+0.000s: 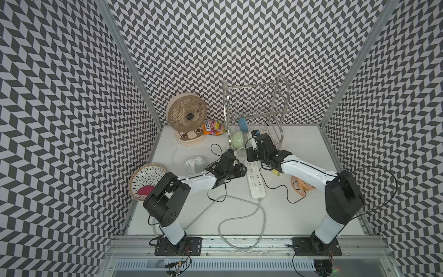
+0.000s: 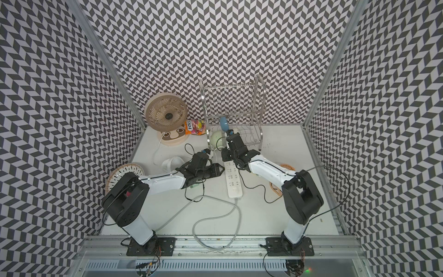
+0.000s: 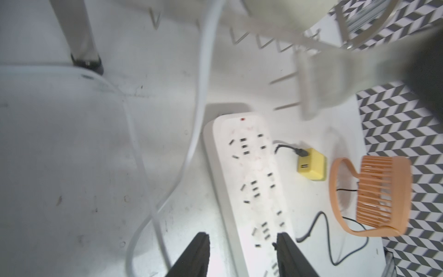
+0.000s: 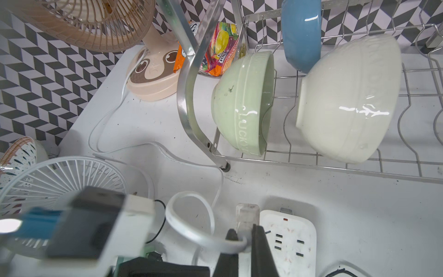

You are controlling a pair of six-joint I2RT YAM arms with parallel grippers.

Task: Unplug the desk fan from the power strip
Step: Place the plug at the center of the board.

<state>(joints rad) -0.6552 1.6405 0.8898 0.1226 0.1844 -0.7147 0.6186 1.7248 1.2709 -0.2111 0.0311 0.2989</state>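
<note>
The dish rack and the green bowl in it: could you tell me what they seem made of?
The dish rack looks like polished metal: thin silvery wires, shiny flat frame. The green bowl is probably glazed ceramic: sharp glossy highlights, embossed lettering.

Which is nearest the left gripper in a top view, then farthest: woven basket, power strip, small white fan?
1. power strip, right beside the left gripper.
2. small white fan, to its left.
3. woven basket, farthest left, table edge.
</note>
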